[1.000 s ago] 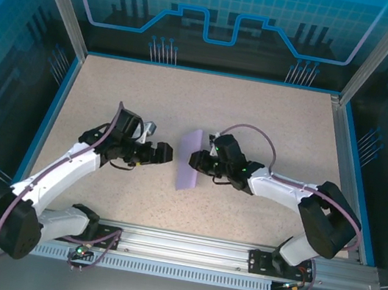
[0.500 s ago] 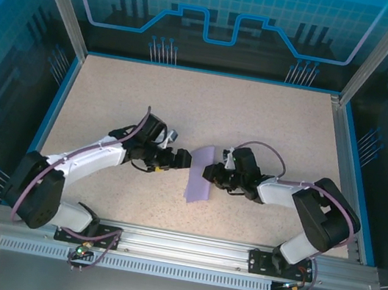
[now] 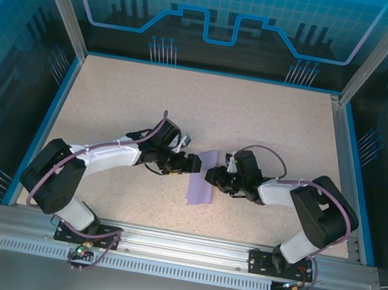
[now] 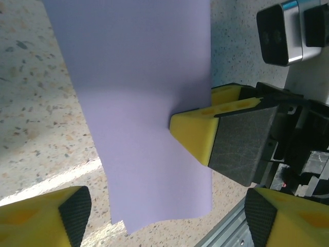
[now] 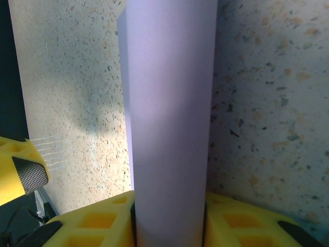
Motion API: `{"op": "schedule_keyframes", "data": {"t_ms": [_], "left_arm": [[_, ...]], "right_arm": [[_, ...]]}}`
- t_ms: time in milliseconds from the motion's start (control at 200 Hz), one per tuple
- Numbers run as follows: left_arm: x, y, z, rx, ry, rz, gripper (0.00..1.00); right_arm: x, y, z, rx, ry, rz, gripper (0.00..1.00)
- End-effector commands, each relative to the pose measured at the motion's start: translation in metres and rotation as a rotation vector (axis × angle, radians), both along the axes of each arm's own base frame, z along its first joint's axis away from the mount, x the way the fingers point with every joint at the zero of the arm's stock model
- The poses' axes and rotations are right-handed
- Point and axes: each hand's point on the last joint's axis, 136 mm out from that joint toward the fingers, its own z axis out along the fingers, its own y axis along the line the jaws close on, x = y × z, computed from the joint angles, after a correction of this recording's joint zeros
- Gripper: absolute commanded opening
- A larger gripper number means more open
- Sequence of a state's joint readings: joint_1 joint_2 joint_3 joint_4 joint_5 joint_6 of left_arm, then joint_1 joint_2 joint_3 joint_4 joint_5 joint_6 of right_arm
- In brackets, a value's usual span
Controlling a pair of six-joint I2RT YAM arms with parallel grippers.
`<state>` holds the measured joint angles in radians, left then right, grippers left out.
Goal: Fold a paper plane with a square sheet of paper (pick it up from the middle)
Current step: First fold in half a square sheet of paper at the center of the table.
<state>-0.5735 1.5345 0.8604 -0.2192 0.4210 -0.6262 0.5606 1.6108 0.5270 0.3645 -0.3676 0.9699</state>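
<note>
Near the middle of the speckled bench (image 3: pixel 185 106), a little toward its near edge: a square sheet of paper (image 3: pixel 201 178), plain lavender, set between two arms stretched in from either side. From above, seen as a narrow slanted strip running from far to near.

Clamped on it from the right side by the right claw (image 3: pixel 212 175), with yellow fingers (image 5: pixel 97 222) pressed to both flanks and the paper filling the space between them in the right wrist view. Bowed rather than flat there: a smooth, rounded, unmarked band leading away from the camera.

Apparently resting on the bench, going by how low the right claw holds it.

Facing it from the other side, just beside its face: the left claw (image 3: pixel 192 165), spread wide apart. One of its own yellow fingers (image 4: pixel 49 216) in each lower corner of the left wrist view, and the lavender sheet between them, touching neither as far as can be told.

In that same view, one yellow fingertip of the right claw set against the sheet's right edge, about halfway down.

Cannot tell whether any crease is pressed into the paper.
</note>
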Motion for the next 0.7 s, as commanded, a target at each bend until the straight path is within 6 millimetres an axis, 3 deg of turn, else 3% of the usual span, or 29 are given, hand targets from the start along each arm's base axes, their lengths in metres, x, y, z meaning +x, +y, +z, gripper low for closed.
{"op": "schedule_keyframes", "data": {"t_ms": [0,195,695], "left_arm": [[0.004,-0.013,0.002,-0.034,-0.022,-0.026,0.71],[-0.001,-0.023,-0.013,-0.033,-0.010,-0.060,0.52],[-0.012,-0.030,-0.059,0.040,0.054,-0.118,0.44]], "right_arm": [[0.002,-0.009,-0.005,-0.019,0.004,-0.018,0.33],[0.004,-0.007,-0.001,-0.004,-0.003,-0.020,0.33],[0.004,-0.005,0.009,-0.001,-0.014,-0.019,0.34]]}}
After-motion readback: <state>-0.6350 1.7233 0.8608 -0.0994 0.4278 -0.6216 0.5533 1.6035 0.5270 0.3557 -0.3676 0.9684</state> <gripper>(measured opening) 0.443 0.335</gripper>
